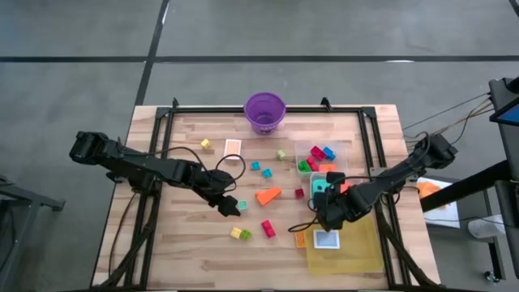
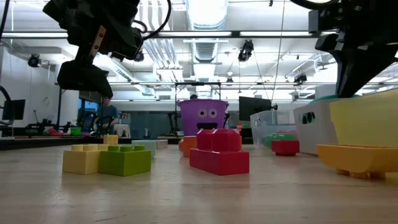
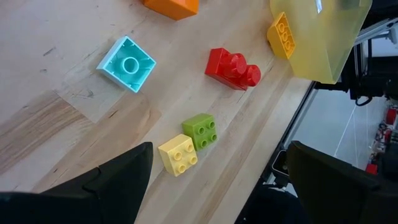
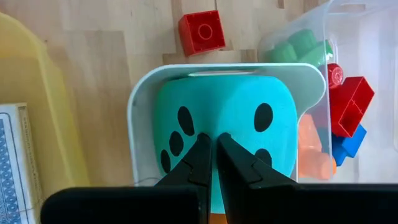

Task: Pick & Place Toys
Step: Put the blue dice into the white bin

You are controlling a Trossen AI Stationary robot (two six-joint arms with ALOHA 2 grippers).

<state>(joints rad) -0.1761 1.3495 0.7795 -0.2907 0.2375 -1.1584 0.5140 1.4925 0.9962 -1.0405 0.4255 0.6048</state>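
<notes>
The red block [image 3: 232, 68] is seen ahead of the spread, empty left gripper [image 3: 214, 180], its long axis slanted across the planks. The right gripper [image 4: 212, 163] is clenched above the teal die [image 4: 230, 124].

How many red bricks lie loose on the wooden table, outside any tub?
2: one red brick beside the yellow-green pair, a second red brick by the white tub. Others may be hidden.

One purple bucket [image 1: 265, 111], one teal die [image 4: 227, 134], one orange wedge [image 1: 268, 195], two arms.
</notes>
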